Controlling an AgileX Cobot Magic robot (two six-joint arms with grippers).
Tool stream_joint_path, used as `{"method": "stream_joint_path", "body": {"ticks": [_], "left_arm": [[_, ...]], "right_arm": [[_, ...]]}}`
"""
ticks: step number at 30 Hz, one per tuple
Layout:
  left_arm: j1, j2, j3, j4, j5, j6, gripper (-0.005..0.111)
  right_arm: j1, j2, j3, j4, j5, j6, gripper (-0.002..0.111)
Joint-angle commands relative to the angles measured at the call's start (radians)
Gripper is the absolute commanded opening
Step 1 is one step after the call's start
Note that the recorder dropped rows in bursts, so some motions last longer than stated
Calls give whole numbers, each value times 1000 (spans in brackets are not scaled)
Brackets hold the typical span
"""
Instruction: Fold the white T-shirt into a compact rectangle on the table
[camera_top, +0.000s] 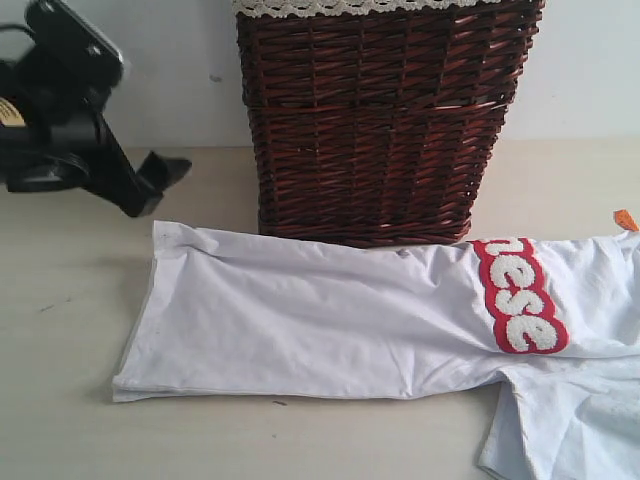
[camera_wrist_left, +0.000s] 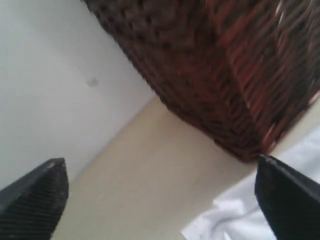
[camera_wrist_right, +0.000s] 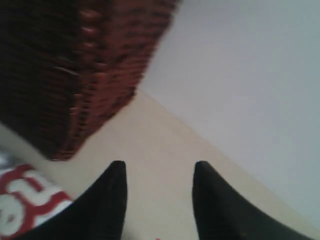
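The white T-shirt (camera_top: 320, 320) lies along the table (camera_top: 60, 300) as a long folded band, with one sleeve hanging off towards the front right. Its red patch (camera_top: 520, 295) with white letters sits near the right end, and the orange neck tag (camera_top: 626, 219) shows at the right edge. My left gripper (camera_top: 160, 188) hovers open above the table, just beyond the shirt's far left corner (camera_wrist_left: 235, 220). In the left wrist view, nothing is between the gripper's wide-apart fingers (camera_wrist_left: 37, 200). My right gripper (camera_wrist_right: 159, 165) is open over bare table, the red patch (camera_wrist_right: 25, 200) beside it. It is out of the exterior view.
A dark brown wicker basket (camera_top: 380, 120) with cream lace trim (camera_top: 330, 6) stands at the back, touching the shirt's far edge. The pale wall (camera_top: 580, 70) rises behind the table. The basket (camera_wrist_left: 225, 75) looms close in the left wrist view.
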Motion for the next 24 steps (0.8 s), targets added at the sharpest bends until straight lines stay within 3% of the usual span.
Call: {"method": "stream_joint_path", "body": {"ticks": [1, 2, 3, 5, 8, 12, 16, 19, 24], "left_arm": [[-23, -232, -7, -5, 7, -40, 61], [-23, -274, -7, -5, 7, -54, 50], [-16, -351, -7, -5, 13, -64, 21], [1, -440, -3, -5, 57, -64, 1], [61, -549, 69, -17, 82, -120, 1], [270, -869, 389, -38, 50, -213, 1], [403, -1107, 625, -52, 39, -341, 1], [466, -1194, 713, -54, 50, -349, 1], [483, -1236, 772, -54, 164, -346, 1]], "right_arm": [[-4, -177, -5, -268, 165, 331, 8], [-4, -203, -5, -290, 160, 408, 2], [-4, -269, -5, -318, 145, 502, 0], [-4, -368, -5, -331, 98, 584, 0], [-4, -480, -5, -325, 27, 621, 0], [-4, -651, 7, -316, -20, 621, 0], [-4, -784, 99, -341, -20, 710, 0], [-4, -879, 167, -428, 16, 710, 0], [-4, -1013, 230, -483, 101, 714, 0]]}}
